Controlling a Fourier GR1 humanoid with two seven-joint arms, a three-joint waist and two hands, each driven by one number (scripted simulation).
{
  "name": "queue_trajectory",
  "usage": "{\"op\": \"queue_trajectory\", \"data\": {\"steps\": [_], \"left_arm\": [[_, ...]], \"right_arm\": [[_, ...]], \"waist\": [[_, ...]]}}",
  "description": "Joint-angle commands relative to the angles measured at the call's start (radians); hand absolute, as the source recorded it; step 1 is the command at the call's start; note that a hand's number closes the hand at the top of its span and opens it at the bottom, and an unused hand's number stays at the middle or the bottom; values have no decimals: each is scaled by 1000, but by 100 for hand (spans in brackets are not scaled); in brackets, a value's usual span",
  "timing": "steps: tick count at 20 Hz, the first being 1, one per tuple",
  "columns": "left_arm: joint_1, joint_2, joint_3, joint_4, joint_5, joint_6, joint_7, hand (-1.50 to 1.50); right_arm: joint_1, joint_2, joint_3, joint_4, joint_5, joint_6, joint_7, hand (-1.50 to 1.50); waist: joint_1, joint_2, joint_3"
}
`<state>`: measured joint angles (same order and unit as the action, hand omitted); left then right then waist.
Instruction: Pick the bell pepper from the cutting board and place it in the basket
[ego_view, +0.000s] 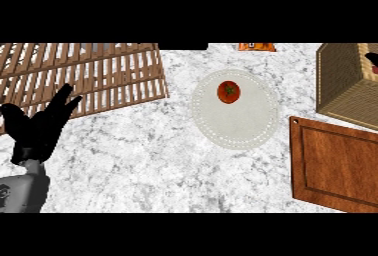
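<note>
1. Head view, table (148, 165): white-grey marbled top carrying every item listed below.
2. Slatted wooden mat (96, 75): upper left corner of the table, light brown strips with gaps between them, partly covered at its lower left by the left hand.
3. Cutting board (336, 167): dark reddish wood with a raised border, at the right edge, lying flat; nothing rests on its visible surface.
4. Basket (343, 95): woven, tan, at the upper right, just above the cutting board; a dark object shows inside at the edge of view, too cut off to identify.
5. Plate (244, 130): pale, round, with a dotted rim, centre of the table, between the mat and the basket.
6. Left hand (37, 130): black, at the left edge on a grey forearm, fingers straight and spread upward, holding nothing.
7. Tomato (228, 92): red with a green stem, sitting on the upper part of the plate, apart from the cutting board and basket.
8. Orange object (256, 46): at the top edge, mostly cut off.
</note>
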<state>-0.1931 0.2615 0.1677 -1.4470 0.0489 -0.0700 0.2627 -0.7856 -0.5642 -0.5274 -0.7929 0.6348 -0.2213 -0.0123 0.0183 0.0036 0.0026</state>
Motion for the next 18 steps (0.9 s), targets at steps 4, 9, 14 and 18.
{"op": "queue_trajectory", "data": {"steps": [4,9,14,18], "left_arm": [[-26,-5,8,73,3,-23,-43,0],[-4,-21,2,25,1,-8,-39,0],[-4,10,33,16,13,-16,-15,0],[-13,1,14,4,-6,-3,18,0]], "right_arm": [[-117,-75,-25,187,-74,14,-143,-150],[-114,-105,-172,192,-202,-49,-122,-150],[-46,-213,-334,241,-364,50,-159,-150],[45,-351,-380,300,-418,215,-144,-150]], "waist": [[-1,4,-2],[-3,3,-1],[-16,2,0],[-26,0,0]]}}
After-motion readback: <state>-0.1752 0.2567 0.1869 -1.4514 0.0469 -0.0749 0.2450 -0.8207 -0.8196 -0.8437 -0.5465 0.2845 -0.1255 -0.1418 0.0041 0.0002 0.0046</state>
